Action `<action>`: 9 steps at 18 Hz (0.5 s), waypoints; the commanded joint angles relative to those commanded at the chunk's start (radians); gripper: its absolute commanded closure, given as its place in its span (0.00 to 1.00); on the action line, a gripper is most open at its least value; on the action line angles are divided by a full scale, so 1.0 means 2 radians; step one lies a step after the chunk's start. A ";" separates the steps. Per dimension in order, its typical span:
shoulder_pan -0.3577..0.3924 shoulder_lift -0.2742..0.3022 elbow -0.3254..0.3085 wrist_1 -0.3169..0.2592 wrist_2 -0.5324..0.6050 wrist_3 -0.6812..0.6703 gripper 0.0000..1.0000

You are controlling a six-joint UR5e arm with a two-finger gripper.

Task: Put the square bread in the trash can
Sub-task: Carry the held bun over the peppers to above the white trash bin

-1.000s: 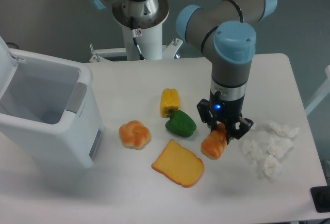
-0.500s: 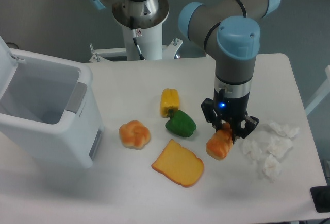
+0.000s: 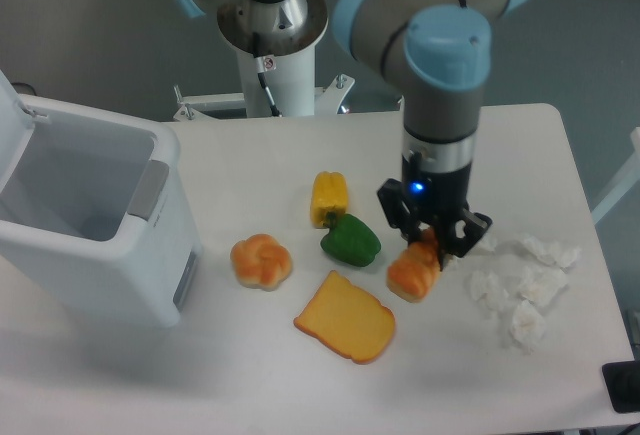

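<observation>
Fixed camera view. A white table (image 3: pixel 300 385) is seen from above and in front, with the arm's base (image 3: pixel 272 30) at the far edge.

The gripper (image 3: pixel 428 243) is pointed down at a slight tilt over the right-centre of the table. Its jaws are closed narrowly on the top end of an orange bread roll (image 3: pixel 414 271), which hangs tilted beneath the black fingers (image 3: pixel 392 217). The roll's lower end is clear of the table.

The square bread (image 3: pixel 345 318), a flat yellow-orange slice, lies on the table near the front, just left of and nearer than the held roll, apart from the gripper.

The trash can (image 3: pixel 90 225) stands at the left edge of the table, well apart from the slice. Its hinged lid (image 3: pixel 10 140) is raised and the interior is exposed; a grey panel (image 3: pixel 148 190) is set into the right wall.

A round knotted bun (image 3: pixel 261 260) lies between the trash can and the slice. A green pepper (image 3: pixel 350 240) lies just beyond the slice, touching a yellow pepper (image 3: pixel 329 198) on its far side. Crumpled white paper (image 3: pixel 525 285) is scattered to the right of the gripper.
</observation>
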 joint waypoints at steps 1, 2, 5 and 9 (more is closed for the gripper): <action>-0.010 0.005 -0.001 0.000 0.000 -0.007 0.54; -0.020 0.011 -0.002 0.000 0.000 -0.013 0.54; -0.048 0.033 -0.007 0.000 -0.007 -0.053 0.52; -0.084 0.061 -0.012 0.000 -0.023 -0.099 0.51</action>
